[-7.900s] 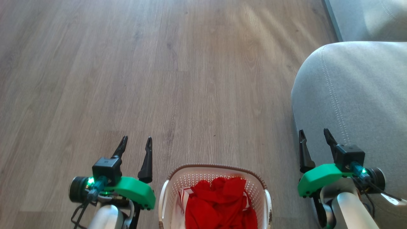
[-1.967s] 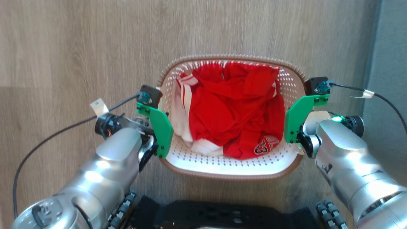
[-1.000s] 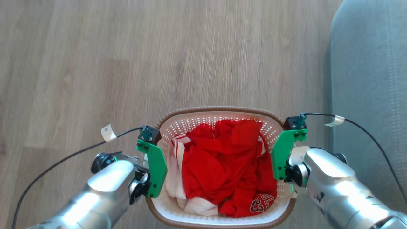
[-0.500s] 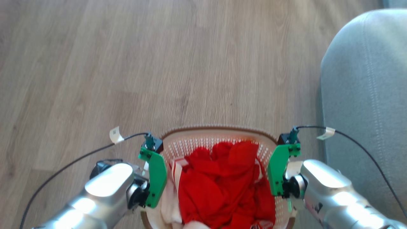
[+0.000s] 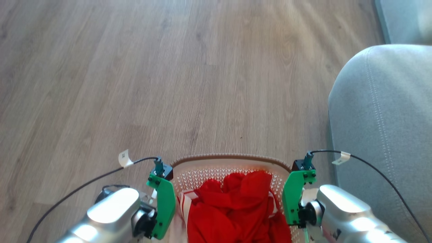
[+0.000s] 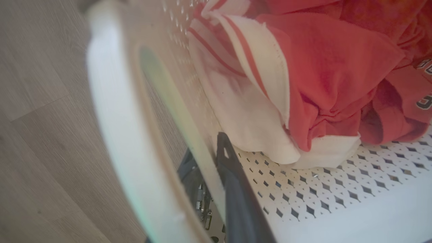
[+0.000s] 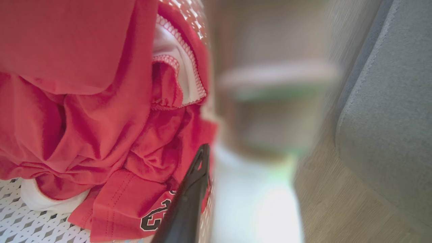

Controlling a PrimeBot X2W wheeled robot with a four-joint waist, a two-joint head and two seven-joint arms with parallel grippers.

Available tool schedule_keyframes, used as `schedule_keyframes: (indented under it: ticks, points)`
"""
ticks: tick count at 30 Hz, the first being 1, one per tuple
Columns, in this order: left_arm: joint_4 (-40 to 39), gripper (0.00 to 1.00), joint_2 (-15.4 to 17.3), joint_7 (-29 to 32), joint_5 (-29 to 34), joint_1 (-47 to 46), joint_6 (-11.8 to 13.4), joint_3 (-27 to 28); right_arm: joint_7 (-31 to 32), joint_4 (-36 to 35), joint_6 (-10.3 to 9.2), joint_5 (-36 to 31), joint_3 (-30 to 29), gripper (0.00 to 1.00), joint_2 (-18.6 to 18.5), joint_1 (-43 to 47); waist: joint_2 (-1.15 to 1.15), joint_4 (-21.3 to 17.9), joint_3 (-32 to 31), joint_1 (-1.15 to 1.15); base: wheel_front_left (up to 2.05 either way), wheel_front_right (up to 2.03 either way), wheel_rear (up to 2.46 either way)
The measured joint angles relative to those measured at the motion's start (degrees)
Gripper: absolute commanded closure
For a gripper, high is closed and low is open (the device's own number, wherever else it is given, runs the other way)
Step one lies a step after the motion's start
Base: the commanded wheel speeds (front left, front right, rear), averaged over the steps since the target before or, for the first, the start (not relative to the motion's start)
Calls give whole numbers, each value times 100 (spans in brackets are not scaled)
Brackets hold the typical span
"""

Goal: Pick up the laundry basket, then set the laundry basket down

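Observation:
The laundry basket, white and perforated with a brown woven rim, sits at the bottom centre of the head view, between my arms, with red cloth piled inside. My left gripper clamps the basket's left side. In the left wrist view, the left gripper has dark fingers on either side of the wall, beside the white handle. My right gripper holds the right side. One of its fingers lies inside against the red cloth. The other is hidden behind the blurred wall.
A grey sofa arm bulges in close on the right, just beyond my right arm, and the sofa also shows in the right wrist view. Wooden floor stretches ahead and to the left. Thin black cables loop off both wrists.
The head camera has tilted up, so basket and arms slid toward the bottom edge and more floor and sofa show. Both grippers keep their hold on the basket's sides.

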Motion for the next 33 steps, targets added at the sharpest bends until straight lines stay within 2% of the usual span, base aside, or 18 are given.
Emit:
schedule_keyframes:
  ticks: [33]
  points:
    - [123,100,-8,48,13,158,-2,-9,-132,10,-40,475,465,100,8,153,0,-45,-259,0,0,0,0]
